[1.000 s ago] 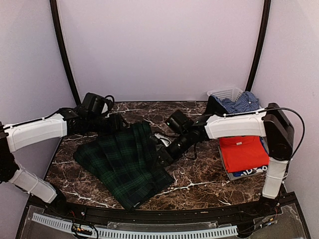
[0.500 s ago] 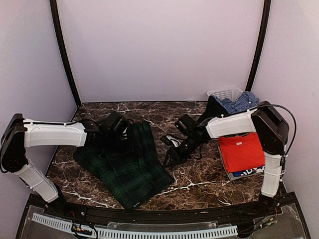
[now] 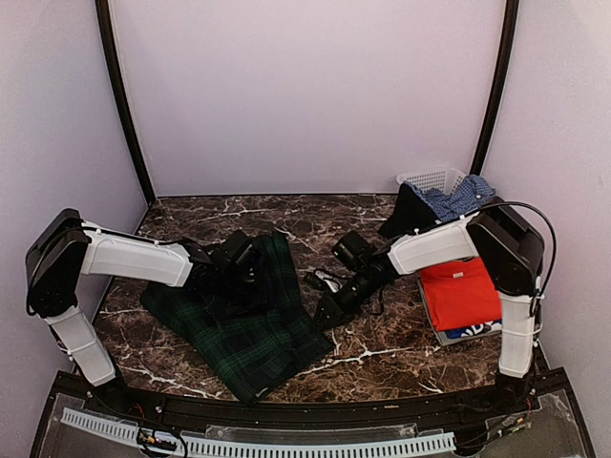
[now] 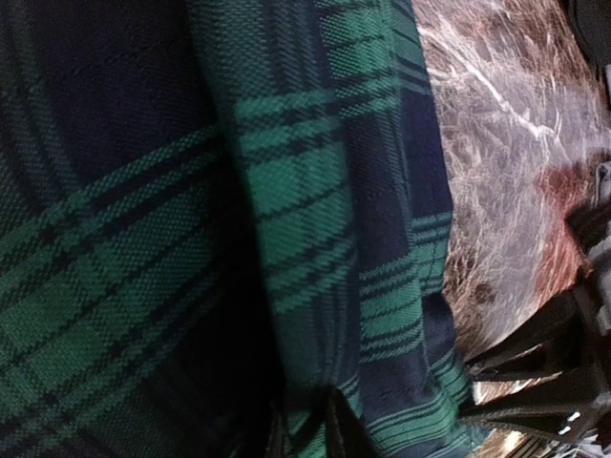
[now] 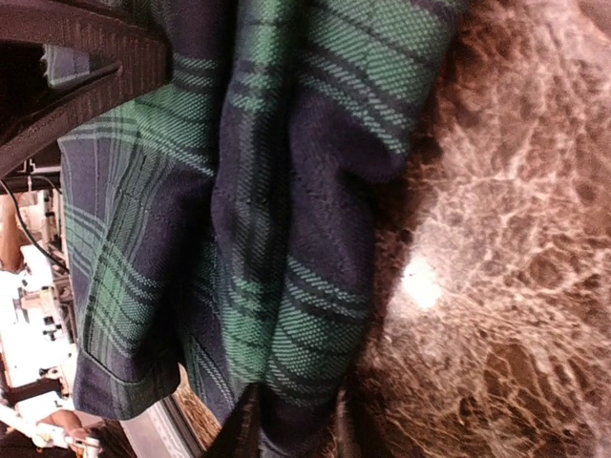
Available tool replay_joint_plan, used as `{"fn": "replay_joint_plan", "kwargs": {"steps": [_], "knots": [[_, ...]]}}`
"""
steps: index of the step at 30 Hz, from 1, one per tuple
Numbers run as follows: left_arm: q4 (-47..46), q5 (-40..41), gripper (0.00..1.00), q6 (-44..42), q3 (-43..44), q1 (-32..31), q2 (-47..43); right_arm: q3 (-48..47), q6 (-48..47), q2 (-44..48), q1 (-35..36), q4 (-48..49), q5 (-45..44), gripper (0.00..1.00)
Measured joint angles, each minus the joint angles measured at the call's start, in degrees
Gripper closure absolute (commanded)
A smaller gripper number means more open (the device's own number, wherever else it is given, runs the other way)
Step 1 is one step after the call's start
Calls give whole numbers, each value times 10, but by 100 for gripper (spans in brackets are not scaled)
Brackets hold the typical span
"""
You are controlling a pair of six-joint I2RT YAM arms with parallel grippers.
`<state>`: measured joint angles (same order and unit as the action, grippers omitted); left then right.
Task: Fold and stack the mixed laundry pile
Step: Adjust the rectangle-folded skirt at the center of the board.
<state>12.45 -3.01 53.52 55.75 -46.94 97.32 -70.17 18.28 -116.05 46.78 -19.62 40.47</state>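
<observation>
The dark green tartan skirt (image 3: 243, 320) lies spread on the marble table, left of centre. My left gripper (image 3: 237, 279) is down on the skirt's upper middle. In the left wrist view a fold of the tartan skirt (image 4: 315, 219) runs between the left gripper's (image 4: 305, 434) narrow jaws. My right gripper (image 3: 322, 307) sits at the skirt's right edge. In the right wrist view the right gripper (image 5: 294, 429) pinches a bunched edge of the skirt (image 5: 277, 239). A folded red-orange T-shirt (image 3: 463, 291) lies at the right on top of a blue T-shirt (image 3: 477, 329).
A white slotted basket (image 3: 434, 179) stands at the back right, with a light blue patterned shirt (image 3: 465, 198) and a black garment (image 3: 406, 212) hanging out of it. A grey tray (image 3: 441, 336) shows under the folded stack. Bare marble (image 3: 382, 353) lies near the front right.
My left arm has swung right and down onto the skirt, and its jaws have narrowed on a fold. My right gripper has dropped to the skirt's right edge and closed in.
</observation>
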Motion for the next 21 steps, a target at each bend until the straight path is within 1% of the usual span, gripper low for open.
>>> {"fn": "replay_joint_plan", "kwargs": {"steps": [1, 4, 5, 9, 21], "knots": [[-3, -2, 100, 2, 1, 0, 2, 3, 2, -2, 0, 5, 5, 87], [-13, -8, 100, 3, 2, 0, 3, 10, 7, -8, 1, 19, 17, 99], [-17, -9, 100, 3, 3, 0, 3, 12, 9, -10, 1, 23, 21, 100], [-20, -10, 100, 3, 9, -1, 0, 15, 11, -12, 5, 35, 26, 100], [-26, -11, 100, -3, 63, -2, -9, 25, 20, -12, 15, 57, 35, 100]]}}
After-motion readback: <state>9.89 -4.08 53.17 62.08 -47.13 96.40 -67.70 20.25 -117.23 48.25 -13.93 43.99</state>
